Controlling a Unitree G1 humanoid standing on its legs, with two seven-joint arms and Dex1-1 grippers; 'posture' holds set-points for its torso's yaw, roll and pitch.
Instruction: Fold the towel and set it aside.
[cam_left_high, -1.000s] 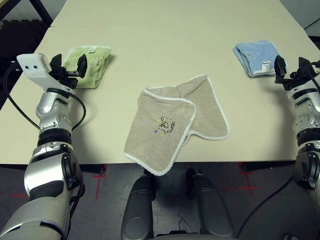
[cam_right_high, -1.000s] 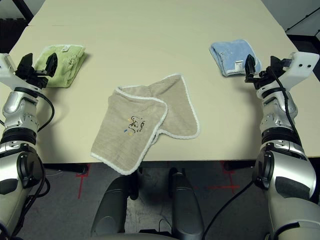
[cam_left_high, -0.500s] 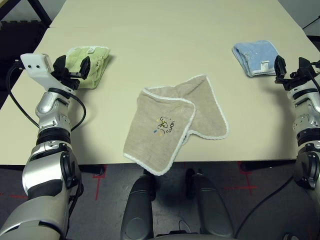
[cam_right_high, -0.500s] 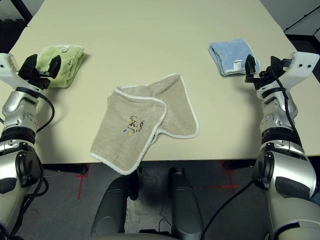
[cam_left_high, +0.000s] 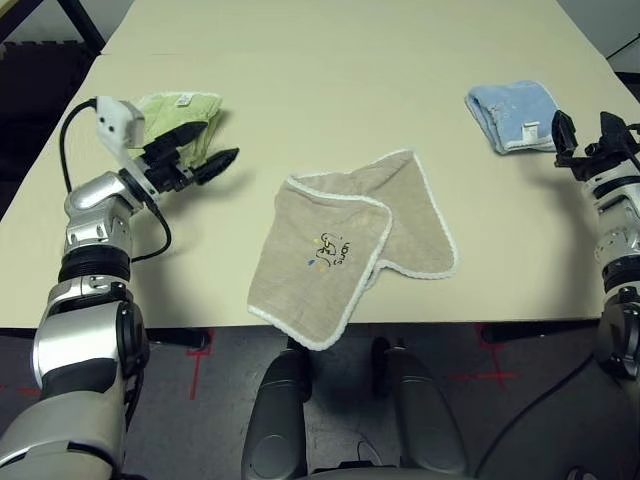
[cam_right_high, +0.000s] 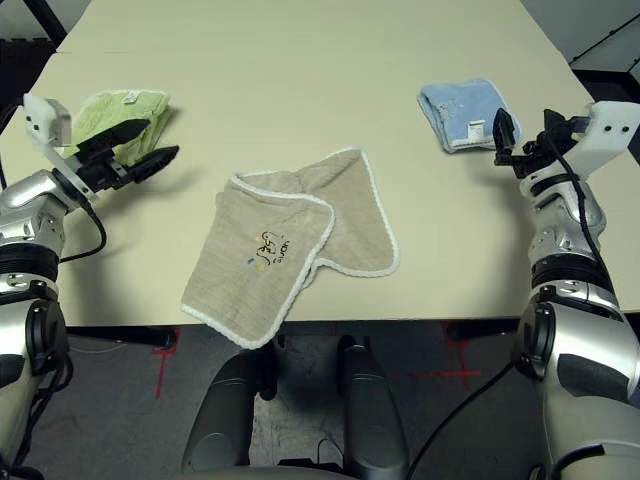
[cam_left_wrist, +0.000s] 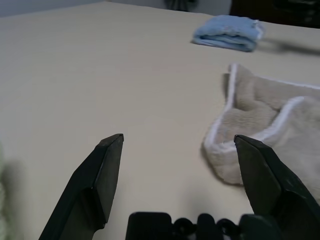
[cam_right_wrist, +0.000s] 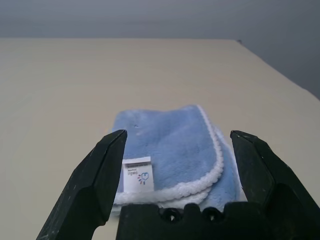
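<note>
Left eye view — tan towel (cam_left_high: 350, 245), white-edged, loosely half-folded, dark logo up — left gripper (cam_left_high: 205, 160) and right gripper (cam_left_high: 587, 131) both spread, empty.

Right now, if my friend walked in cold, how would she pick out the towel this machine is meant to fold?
Start at the table and look to the middle of its near edge. The towel lies there loosely doubled over, one corner hanging past the edge. Unlike the small green cloth and blue cloth folded at either side, it is beige, bigger, trimmed in white, and carries a small dark logo.
</note>
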